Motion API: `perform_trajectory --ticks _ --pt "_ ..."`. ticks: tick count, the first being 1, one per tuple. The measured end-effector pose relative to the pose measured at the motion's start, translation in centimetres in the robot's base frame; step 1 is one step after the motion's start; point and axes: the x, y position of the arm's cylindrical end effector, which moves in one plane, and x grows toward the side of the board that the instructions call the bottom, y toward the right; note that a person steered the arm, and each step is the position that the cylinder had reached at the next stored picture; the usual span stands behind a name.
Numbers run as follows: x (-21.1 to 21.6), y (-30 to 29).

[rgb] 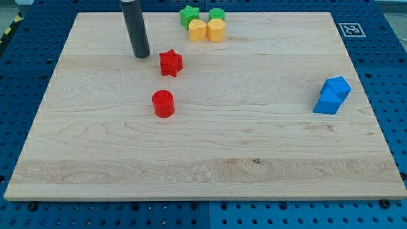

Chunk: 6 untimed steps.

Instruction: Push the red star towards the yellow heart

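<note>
The red star (pixel 170 63) lies on the wooden board (pixel 203 146) in the upper left-middle. My tip (pixel 141 55) stands just to the star's left, a small gap apart. Two yellow blocks sit near the view's top: one (pixel 198 30) on the left and one (pixel 216 29) on the right; the left one is the heart. They lie up and to the right of the star.
A green star (pixel 189 14) and a green block (pixel 217 14) sit just above the yellow blocks at the board's top edge. A red cylinder (pixel 163 104) lies below the red star. Two blue blocks (pixel 332 95) touch each other at the right.
</note>
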Motion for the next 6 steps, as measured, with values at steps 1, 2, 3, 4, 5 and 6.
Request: perform_trajectory --ticks 1,2,3,4,5,6 --pt "5.0 0.1" --pt "6.1 2.9" --pt "1.4 6.1" --pt "-3.0 5.9" --pt "0.2 5.4" --pt "4.4 6.6"
